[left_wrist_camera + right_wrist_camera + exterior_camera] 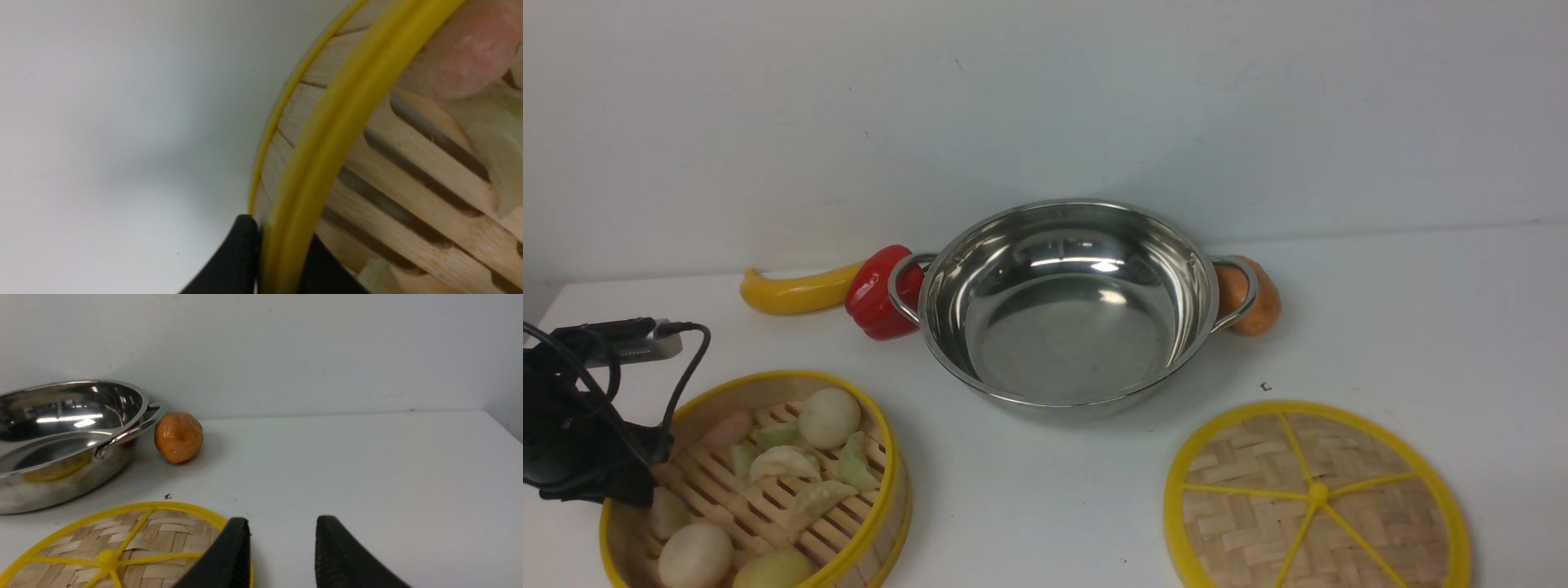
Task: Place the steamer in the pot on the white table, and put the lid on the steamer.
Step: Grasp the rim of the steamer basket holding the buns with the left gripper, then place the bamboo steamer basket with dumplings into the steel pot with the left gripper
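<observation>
Matte white table [1029, 514], few specks. Left gripper [282, 257] pinched on the steamer [892, 474], one finger each side of its yellow-rimmed bamboo wall, at the tabletop's near left corner. Grasp step. Next, likely: lift level, carry to the shiny steel pot [980, 302] mid-tabletop. Right gripper [282, 547] spread, empty, beside the flat woven lid [1315, 498] at the near edge.

steamer [888, 457] cut off at front view's lower edge, lid [1380, 490] too, orange fruit [1264, 306] half behind pot [1062, 327]
</observation>
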